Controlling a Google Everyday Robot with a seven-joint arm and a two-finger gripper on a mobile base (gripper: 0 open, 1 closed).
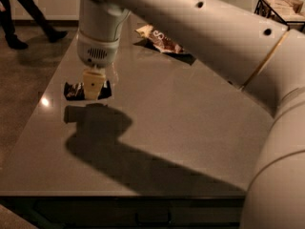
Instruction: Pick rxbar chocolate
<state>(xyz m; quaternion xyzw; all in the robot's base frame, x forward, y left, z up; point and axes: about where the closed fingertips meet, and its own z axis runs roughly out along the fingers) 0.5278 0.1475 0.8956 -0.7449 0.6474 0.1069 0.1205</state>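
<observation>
Your gripper is a pale cream-yellow block, hanging over the left side of the table. Directly above it you see the wrist, a fat off-white cylinder whose greyer lower band carries a patch of small vent holes. Up and to the right of the gripper runs the arm, a smooth cream shell with two dark round recesses along it. Farther right, a thin brass-coloured ring marks the seam to a broad, rounded segment.
</observation>
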